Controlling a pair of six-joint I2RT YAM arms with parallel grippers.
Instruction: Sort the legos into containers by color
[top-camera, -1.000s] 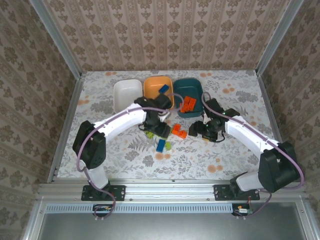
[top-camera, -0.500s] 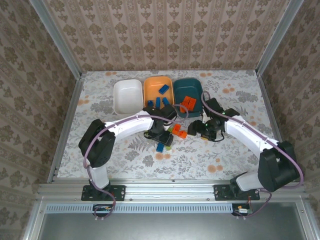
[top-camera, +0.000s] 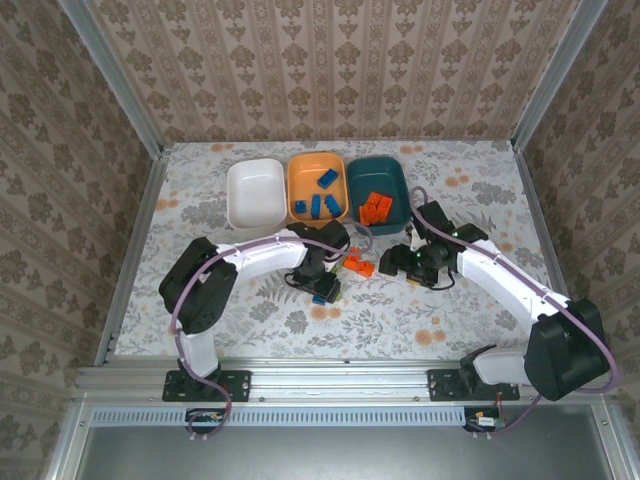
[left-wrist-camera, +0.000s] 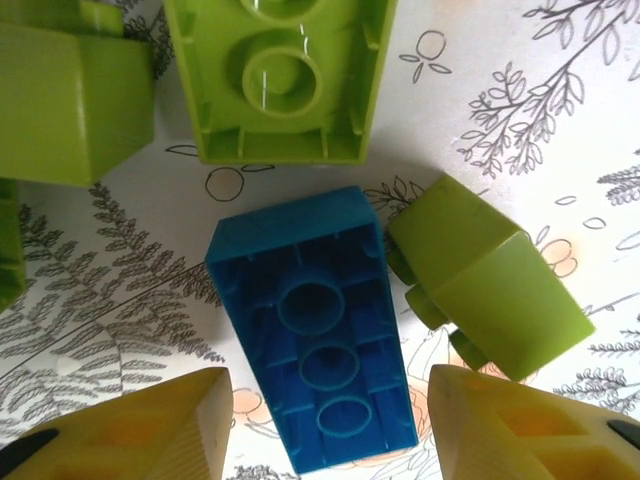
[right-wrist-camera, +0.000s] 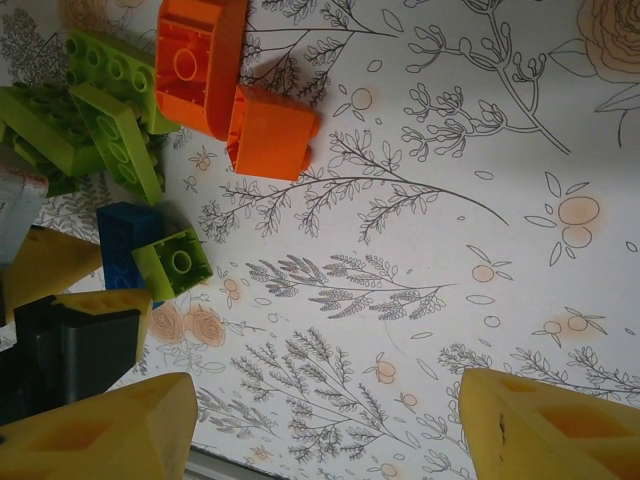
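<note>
Seen from the left wrist, a blue lego lies studs-down on the table between my left gripper's yellow fingers. The jaws are open, with a gap on each side of it. Lime green legos lie around it. From above, my left gripper is low over this cluster. My right gripper hovers open over bare table to the right of two orange legos. At the back stand the white bowl, the orange bowl with blue legos and the teal bowl with orange legos.
In the right wrist view, orange legos, green legos and a small green one lie left of my right gripper, with the left gripper's finger beside them. Walls enclose the table.
My left arm has swung from in front of the orange bowl down towards the near side, lowering its gripper over the blue lego with narrowing jaws. The right gripper has barely shifted.
</note>
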